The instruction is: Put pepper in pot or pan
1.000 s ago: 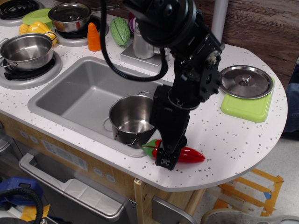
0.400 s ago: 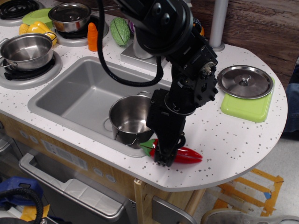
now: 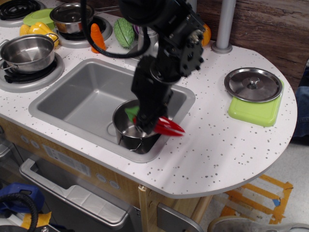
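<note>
The red pepper [image 3: 169,126] with its green stem end [image 3: 131,112] is held in the air over the steel pot [image 3: 126,131], which stands in the right part of the sink. My gripper [image 3: 145,123] is shut on the pepper's middle. The stem end is over the pot's opening and the pointed tip sticks out past the pot's right rim. The pepper lies roughly level, a little above the rim. The arm hides the back of the pot.
The grey sink [image 3: 82,99] lies left of the pot. A wider steel pot [image 3: 26,52] and a dark-inside pot [image 3: 72,17] stand on burners at back left, with an orange cone [image 3: 97,37] and green ridged vegetable [image 3: 123,32]. A steel lid [image 3: 253,84] rests on a green board [image 3: 256,111].
My gripper has lifted the pepper off the counter's front edge and carried it up and to the left, over the pot.
</note>
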`<state>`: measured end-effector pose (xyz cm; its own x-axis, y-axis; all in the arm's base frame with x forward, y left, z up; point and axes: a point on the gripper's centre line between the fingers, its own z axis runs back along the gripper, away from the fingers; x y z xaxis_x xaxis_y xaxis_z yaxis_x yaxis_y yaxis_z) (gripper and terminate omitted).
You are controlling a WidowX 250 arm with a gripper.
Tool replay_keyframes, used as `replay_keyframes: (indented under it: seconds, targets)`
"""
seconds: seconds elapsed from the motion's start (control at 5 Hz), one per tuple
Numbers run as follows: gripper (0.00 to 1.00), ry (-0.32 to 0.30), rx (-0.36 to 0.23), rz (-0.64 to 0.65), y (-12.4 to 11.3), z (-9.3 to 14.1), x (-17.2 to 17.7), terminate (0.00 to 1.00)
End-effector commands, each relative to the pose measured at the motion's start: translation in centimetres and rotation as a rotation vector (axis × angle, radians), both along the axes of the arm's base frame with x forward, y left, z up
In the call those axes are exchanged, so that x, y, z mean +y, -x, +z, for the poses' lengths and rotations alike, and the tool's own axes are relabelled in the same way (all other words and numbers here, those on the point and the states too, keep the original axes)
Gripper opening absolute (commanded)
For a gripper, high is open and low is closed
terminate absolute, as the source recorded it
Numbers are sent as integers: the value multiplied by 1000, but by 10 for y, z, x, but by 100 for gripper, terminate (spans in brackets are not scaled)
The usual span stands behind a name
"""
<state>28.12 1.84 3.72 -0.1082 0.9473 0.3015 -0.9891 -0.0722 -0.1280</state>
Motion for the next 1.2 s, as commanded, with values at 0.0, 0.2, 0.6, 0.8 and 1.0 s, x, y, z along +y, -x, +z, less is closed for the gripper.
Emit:
replay_keyframes:
  seconds: [0.0, 0.2, 0.6, 0.8, 1.0]
  targets:
    - [0, -98, -146, -65, -26, 10, 29, 0]
    - [0, -197, -218, -113, -36, -5, 36, 0]
    - [100, -350, -222, -195, -27, -27, 49, 0]
    - [100, -350, -222, -195, -27, -27, 49, 0]
    - [100, -350, -222, -195, -27, -27, 49, 0]
